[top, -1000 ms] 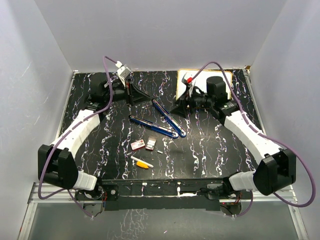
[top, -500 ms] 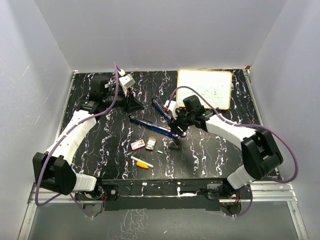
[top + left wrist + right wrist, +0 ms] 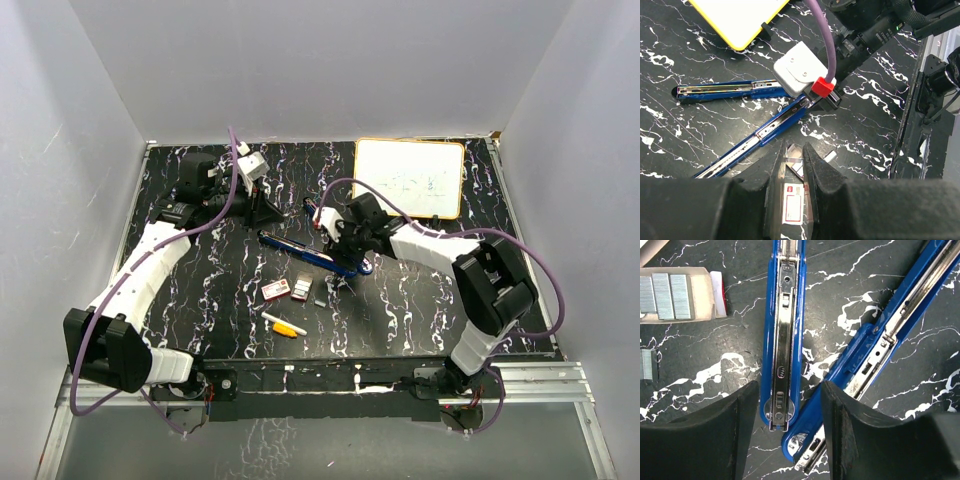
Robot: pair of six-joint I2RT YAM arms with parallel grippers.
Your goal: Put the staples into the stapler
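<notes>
Two blue staplers lie in a V on the black marbled table; their metal channels face up (image 3: pixel 782 335). My right gripper (image 3: pixel 345 255) hangs open just above the end (image 3: pixel 790 415) of one, a finger on either side, gripping nothing. The staples lie left of them: a red-and-white box (image 3: pixel 272 290), an open tray of grey strips (image 3: pixel 667 290) and one loose strip (image 3: pixel 647 364). My left gripper (image 3: pixel 268 212) hovers high behind the staplers, its jaws (image 3: pixel 792 170) almost together on a small staple strip, with the box (image 3: pixel 791 207) seen far below.
A yellow-and-white marker (image 3: pixel 285 325) lies near the front edge. A yellow-framed whiteboard (image 3: pixel 410 178) lies at the back right. Grey walls enclose the table on three sides.
My right arm swung down to the end of one stapler and moved a little left. My left arm shifted slightly at first, then held still.
</notes>
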